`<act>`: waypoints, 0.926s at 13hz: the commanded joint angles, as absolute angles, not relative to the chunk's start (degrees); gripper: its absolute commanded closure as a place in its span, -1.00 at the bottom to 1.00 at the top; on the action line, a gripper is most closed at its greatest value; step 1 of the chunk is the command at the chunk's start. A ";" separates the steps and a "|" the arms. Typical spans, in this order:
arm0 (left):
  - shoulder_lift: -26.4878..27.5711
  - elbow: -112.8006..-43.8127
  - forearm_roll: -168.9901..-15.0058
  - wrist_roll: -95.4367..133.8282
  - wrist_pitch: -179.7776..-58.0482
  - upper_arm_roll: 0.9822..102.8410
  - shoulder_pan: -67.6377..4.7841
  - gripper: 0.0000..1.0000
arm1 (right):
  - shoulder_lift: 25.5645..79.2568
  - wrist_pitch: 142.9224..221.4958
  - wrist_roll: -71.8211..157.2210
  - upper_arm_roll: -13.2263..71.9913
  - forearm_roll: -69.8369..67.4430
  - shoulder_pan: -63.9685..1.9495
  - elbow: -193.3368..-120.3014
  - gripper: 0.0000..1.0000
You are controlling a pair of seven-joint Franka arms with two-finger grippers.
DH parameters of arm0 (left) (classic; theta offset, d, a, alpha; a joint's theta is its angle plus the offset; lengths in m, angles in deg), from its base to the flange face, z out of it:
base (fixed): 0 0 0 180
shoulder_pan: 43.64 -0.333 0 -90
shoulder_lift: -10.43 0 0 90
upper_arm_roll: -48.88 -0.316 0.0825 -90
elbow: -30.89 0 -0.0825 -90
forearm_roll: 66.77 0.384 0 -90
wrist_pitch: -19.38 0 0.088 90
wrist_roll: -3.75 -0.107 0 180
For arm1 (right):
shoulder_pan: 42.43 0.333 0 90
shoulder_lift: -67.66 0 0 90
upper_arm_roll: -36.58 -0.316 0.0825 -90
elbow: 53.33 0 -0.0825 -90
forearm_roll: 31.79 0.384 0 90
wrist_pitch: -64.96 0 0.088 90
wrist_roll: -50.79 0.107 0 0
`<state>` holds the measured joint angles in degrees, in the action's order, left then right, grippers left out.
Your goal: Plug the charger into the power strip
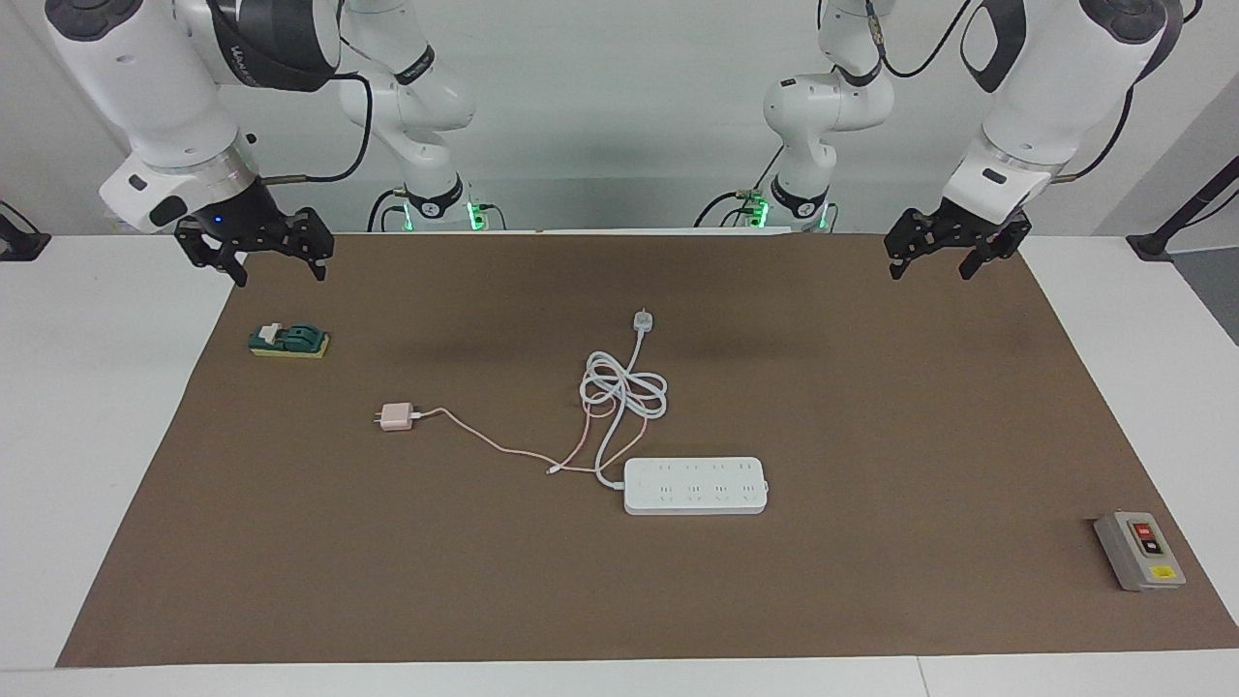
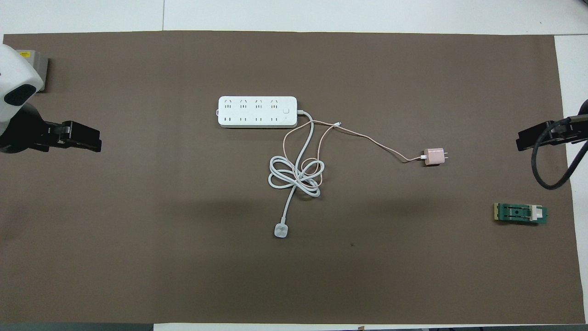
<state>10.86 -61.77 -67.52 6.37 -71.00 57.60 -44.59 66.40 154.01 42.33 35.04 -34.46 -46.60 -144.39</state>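
**Nothing held yet: both arms parked, charger and power strip lying apart**

Broadly, a brown mat [image 1: 871,436] covers most of a white table. Two white robot arms wait at the robots' edge, one at each end.

The right gripper [image 1: 254,259] hangs over the mat's corner at the right arm's end, its two black fingers spread wide and empty. The left gripper [image 1: 947,257] hangs over the corner at the left arm's end, likewise spread and holding nothing. Both sit high and clear of the work, probably so the start of the job is unobstructed.

The power strip [image 1: 695,485] lies flat mid-table, sockets up, ready to receive a plug. Its thick white cord [image 1: 622,391] loops toward the robots and ends in a white plug [image 1: 643,320].

The charger [image 1: 394,416], a small pink cube, lies on its side toward the right arm's end, well apart from the strip and slightly nearer the robots. Its prongs seem to point away from the strip, though they are tiny. Its thin pink cable [image 1: 484,440] trails back toward the strip, crossing the white cord.

A green block [image 1: 288,340] sits near the right gripper; a grey button box [image 1: 1139,550] sits at the opposite corner.
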 commanded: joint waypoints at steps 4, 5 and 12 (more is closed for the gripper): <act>11.22 -62.54 -66.60 6.74 -71.06 57.50 -44.08 -1.00 | 64.60 157.07 58.38 34.30 -33.46 -47.71 -146.58 -1.00; 11.22 -62.54 -66.51 6.74 -71.06 57.50 -44.08 -1.00 | 63.20 156.98 62.52 34.47 -30.76 -47.97 -146.58 -1.00; 11.57 -63.41 -66.60 6.66 -71.67 57.50 -44.00 -1.00 | 54.23 161.45 92.50 34.56 -12.38 -52.71 -147.02 -1.00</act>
